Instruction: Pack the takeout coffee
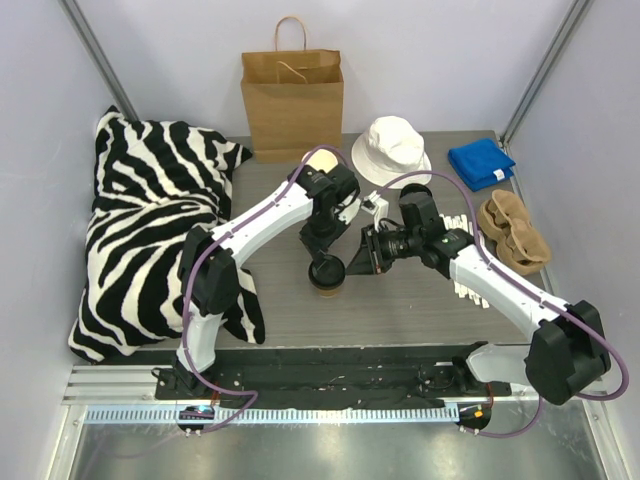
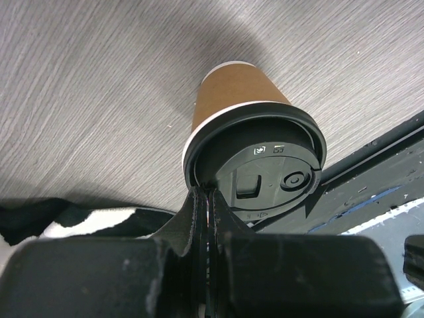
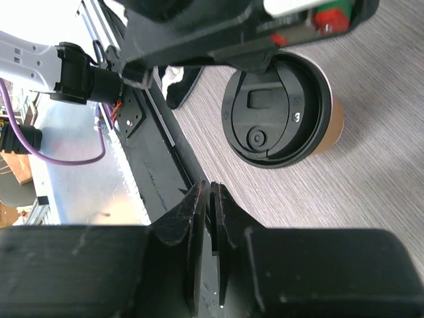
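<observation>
Bare grey table (image 1: pixel 420 305) spreads around both grippers, with a zebra cushion (image 1: pixel 150 220) right at the left arm's side. The takeout coffee (image 2: pixel 245 132) stands upright, lid up and long axis vertical, at the tips of the left gripper (image 2: pixel 206 197), whose jaws are pressed together. The right gripper (image 3: pixel 211 193), jaws likewise together, sits beside the coffee without touching it.

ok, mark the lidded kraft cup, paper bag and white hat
Black-lidded kraft-brown paper cup (image 2: pixel 242 86): left wrist view, side wall.
Brown paper bag (image 1: pixel 292 110): top view, front panel.
White bucket hat (image 1: pixel 392 140): top view, crown.
</observation>
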`<control>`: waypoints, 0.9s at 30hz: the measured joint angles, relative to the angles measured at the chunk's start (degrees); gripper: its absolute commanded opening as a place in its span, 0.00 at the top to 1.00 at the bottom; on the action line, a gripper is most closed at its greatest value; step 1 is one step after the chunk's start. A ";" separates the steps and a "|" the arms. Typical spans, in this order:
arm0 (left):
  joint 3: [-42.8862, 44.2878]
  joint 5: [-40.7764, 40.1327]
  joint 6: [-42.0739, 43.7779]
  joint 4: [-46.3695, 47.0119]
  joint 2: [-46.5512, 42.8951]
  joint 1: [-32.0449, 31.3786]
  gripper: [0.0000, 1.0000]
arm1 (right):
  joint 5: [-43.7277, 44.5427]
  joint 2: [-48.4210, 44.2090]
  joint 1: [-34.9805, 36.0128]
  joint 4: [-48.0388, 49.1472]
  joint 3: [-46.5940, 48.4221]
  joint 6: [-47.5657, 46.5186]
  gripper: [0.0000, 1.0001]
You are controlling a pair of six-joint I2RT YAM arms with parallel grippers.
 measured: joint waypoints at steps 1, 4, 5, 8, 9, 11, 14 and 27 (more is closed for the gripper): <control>-0.15 -0.02 0.00 0.00 0.00 0.00 1.00 | 0.02 0.07 0.02 0.26 0.00 0.13 0.83; -0.70 -0.02 0.07 0.11 0.00 0.07 1.00 | 0.31 0.72 0.68 1.77 0.00 0.94 0.83; -0.90 -0.02 0.07 0.17 0.00 0.15 1.00 | 0.37 0.96 0.94 2.12 0.00 1.20 0.83; -1.51 0.04 0.09 0.17 0.00 0.39 1.00 | 1.05 1.53 1.90 3.85 -0.37 1.88 0.84; -1.51 0.13 0.09 0.20 0.00 0.48 1.00 | 1.42 1.73 2.21 4.70 -0.70 2.29 0.84; -1.51 0.35 0.09 0.20 0.00 0.68 1.00 | 2.32 2.10 2.71 6.34 -1.62 3.02 0.84; -1.51 0.57 0.09 0.20 0.00 0.81 1.00 | 3.58 2.73 3.41 8.76 -3.15 4.09 0.84; -1.53 1.55 -0.07 0.20 0.00 1.03 1.00 | 6.56 4.02 4.55 14.95 -5.25 8.22 0.83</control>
